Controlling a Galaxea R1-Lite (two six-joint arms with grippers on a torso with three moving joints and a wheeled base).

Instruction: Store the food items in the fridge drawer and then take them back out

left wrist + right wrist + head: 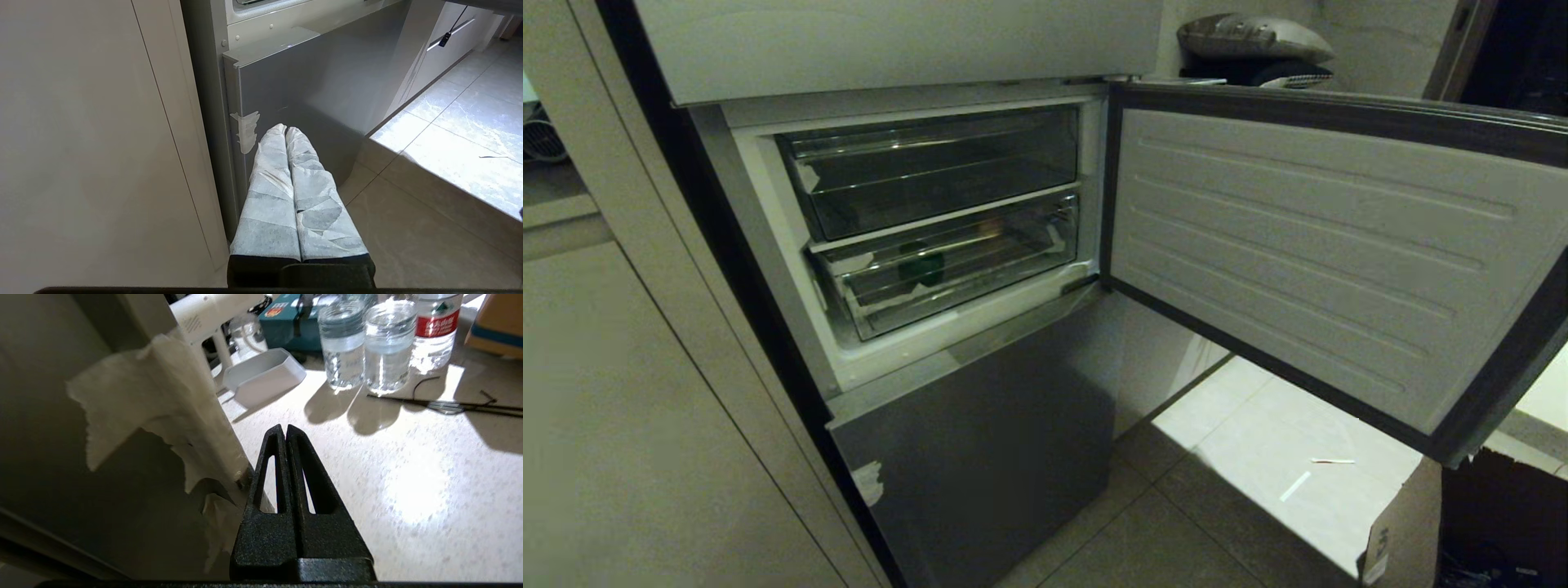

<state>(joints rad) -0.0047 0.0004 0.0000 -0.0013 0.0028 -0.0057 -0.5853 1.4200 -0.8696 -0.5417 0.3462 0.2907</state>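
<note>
- Inside the open fridge compartment, the fridge drawer [947, 269] is the lower of 2 clear bins, pushed in under a white divider, its ribbed floor visible through the front.
- Inside the fridge drawer, left of its middle, sits a small dark green thing [923, 263]; what it is cannot be told, and no tan potato-like food item shows in any view.
- Directly above the fridge drawer, the smoky upper bin [931, 167] is also pushed in.
- To the right of the fridge drawer, the compartment door [1307, 253] stands swung wide open, its ribbed white inner face turned toward the camera.
- Below the fridge drawer, a grey steel door panel [980, 457] is shut, with a torn scrap of white tape [870, 482] near its left edge.
- Left of the fridge drawer, a tall beige cabinet side [629, 392] runs down to the tiled floor [1241, 457].
- Below the fridge drawer, the left hand [285, 130] hangs in front of the grey steel panel, near the tape; its 2 white-wrapped fingers [269, 183] are pressed together, clenched on nothing.
- Away from the fridge drawer and outside the head view, the right hand [284, 428] is over a speckled surface [408, 490], beside a panel edge with torn white paper [163, 400]; its black fingers [265, 477] are clenched, empty.
- On that surface beyond the right hand stand 2 clear jars [363, 347], a water bottle [435, 330] and a white tray [263, 375].
</note>
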